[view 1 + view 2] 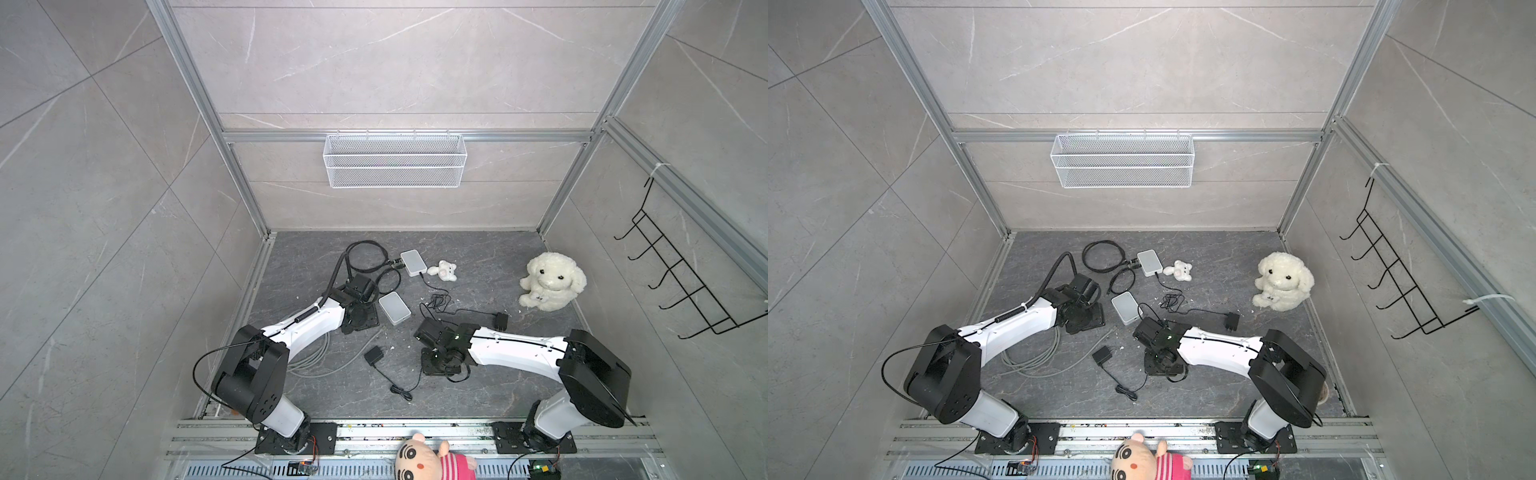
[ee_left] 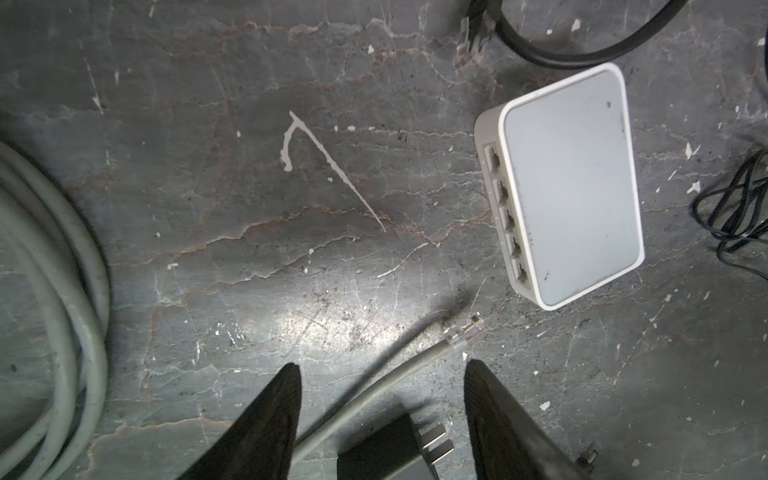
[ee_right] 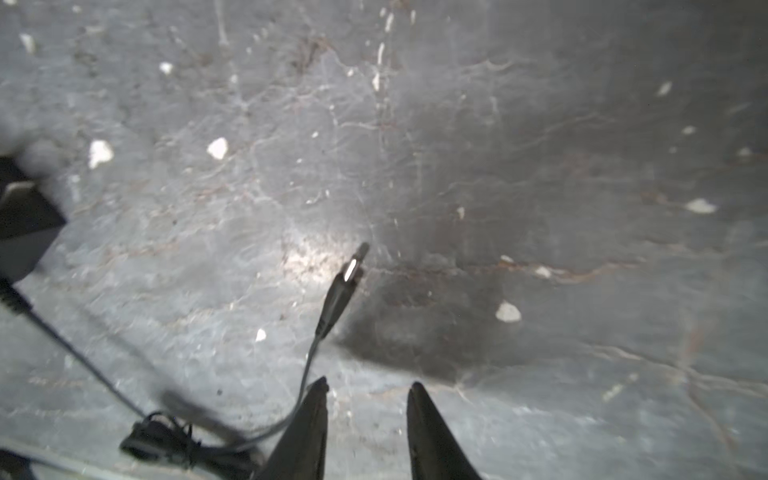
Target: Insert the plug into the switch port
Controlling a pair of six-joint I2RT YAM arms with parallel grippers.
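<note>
The white switch [image 2: 569, 187] lies flat on the dark floor, its row of ports [image 2: 505, 216] facing my left gripper [image 2: 381, 365]. In both top views the switch [image 1: 395, 307] [image 1: 1126, 307] sits beside the left wrist. The left gripper is open, straddling a grey cable whose clear plug [image 2: 463, 332] lies just short of the switch. A small black plug with a metal tip [image 3: 347, 282] lies on the floor ahead of my right gripper [image 3: 369, 382]. Its thin cable runs past the outside of one finger. The right jaws stand apart with nothing between them.
A black power adapter [image 1: 374, 356] [image 2: 390, 453] lies between the arms. A second white switch [image 1: 413, 262] with black cables plugged in sits further back. Grey cable coils [image 1: 311, 361] lie by the left arm. Two white plush toys [image 1: 550, 282] [image 1: 444, 271] sit at the right.
</note>
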